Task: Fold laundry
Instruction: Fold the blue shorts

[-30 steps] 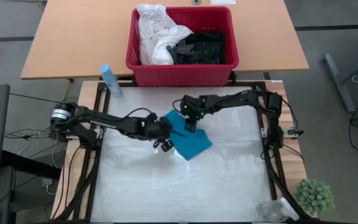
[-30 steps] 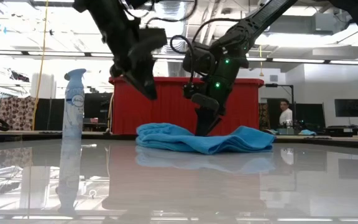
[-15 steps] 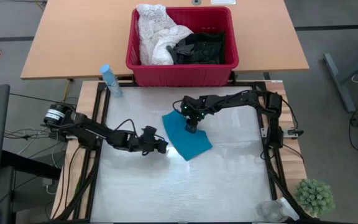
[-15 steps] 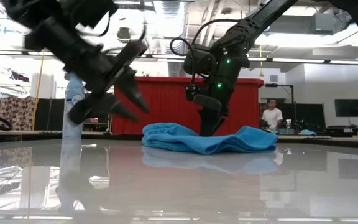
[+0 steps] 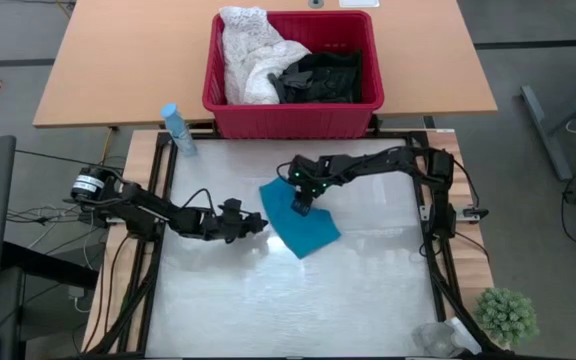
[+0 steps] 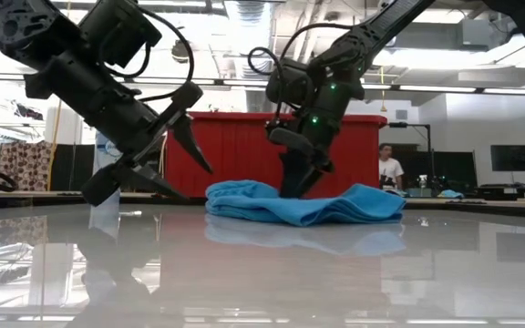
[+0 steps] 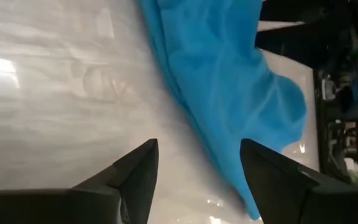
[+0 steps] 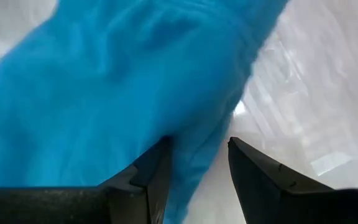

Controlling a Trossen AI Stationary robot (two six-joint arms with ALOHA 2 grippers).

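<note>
The small teal cloth garment lies folded on the shiny white table, a little nearer the table's far edge than its middle. From above it looks like a flat shape; the low view shows it is a soft low heap with bumps.

The right claw is down on the teal garment's far end. Its own camera shows the two dark fingers part open, with a fold of teal cloth bunched in the gap between them — whether they pinch it I cannot tell.

The left claw is just beside the garment, on the side of the table's left edge. It is part open and holds nothing. Its camera shows bare table between its fingers, with the garment ahead.

There are two claws and one garment on the table. The top view shows the red plastic slotted basket on the wooden table beyond, with one white lacy garment and some black clothes inside.

A second ago the left claw was almost shut at the garment's edge — now it has opened and pulled back. The right claw has stayed put.
</note>
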